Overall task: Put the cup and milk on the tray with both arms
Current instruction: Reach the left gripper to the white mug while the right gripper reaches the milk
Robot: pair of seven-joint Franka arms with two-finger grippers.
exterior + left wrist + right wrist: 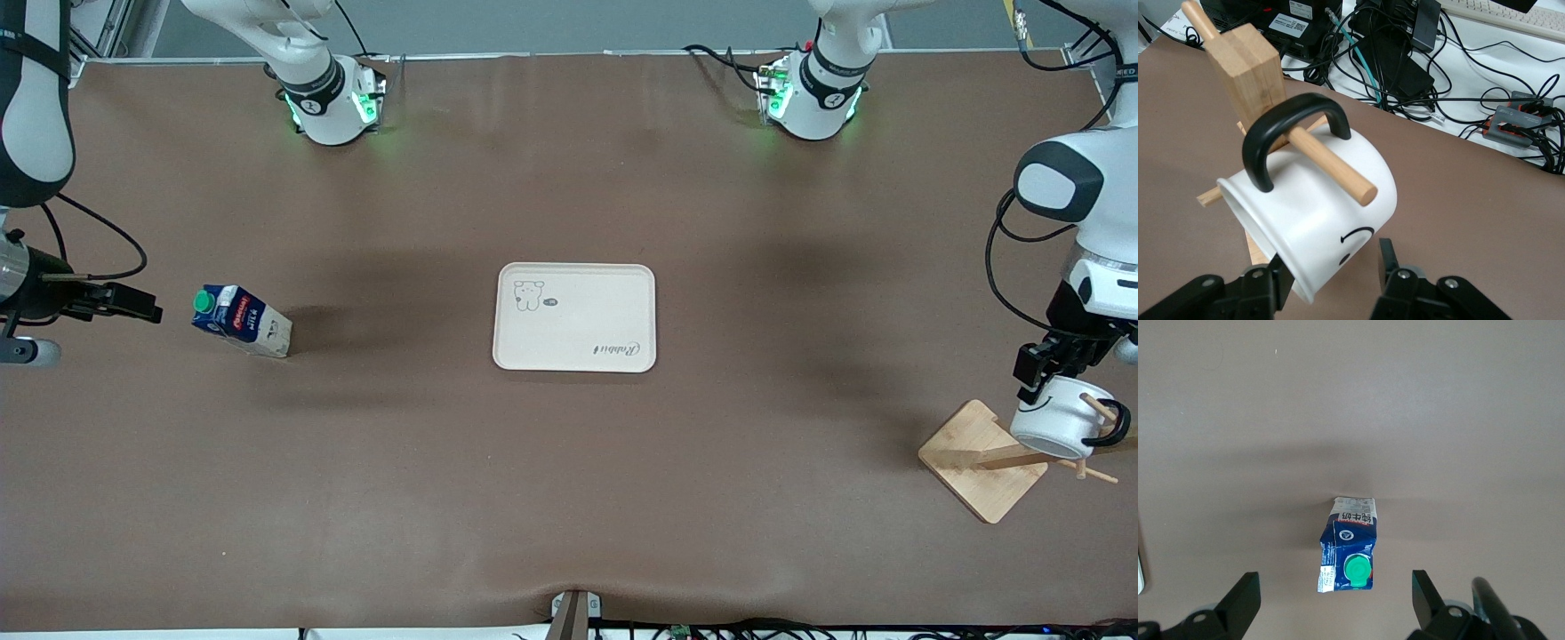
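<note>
Wooden rack [978, 458], at the left arm's end of the worktop [569, 498], carries the cup [1058, 428] hung by its handle on a peg. Left end effector [1040, 372] straddles the cup's rim, fingers partly closed around it. Well away from the rack, mid-worktop, lies the tray [574, 316]; the milk [240, 322] stands toward the right arm's end, where the right end effector [1335, 600] hovers wide open, empty.

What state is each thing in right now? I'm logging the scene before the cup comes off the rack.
cup: hanging by its handle on a rack peg, tilted, rim between the left gripper's fingers.
milk: upright on the table.
tray: bare, on the table.
rack: standing.
left gripper: around the cup's rim.
right gripper: open, beside the milk.
</note>
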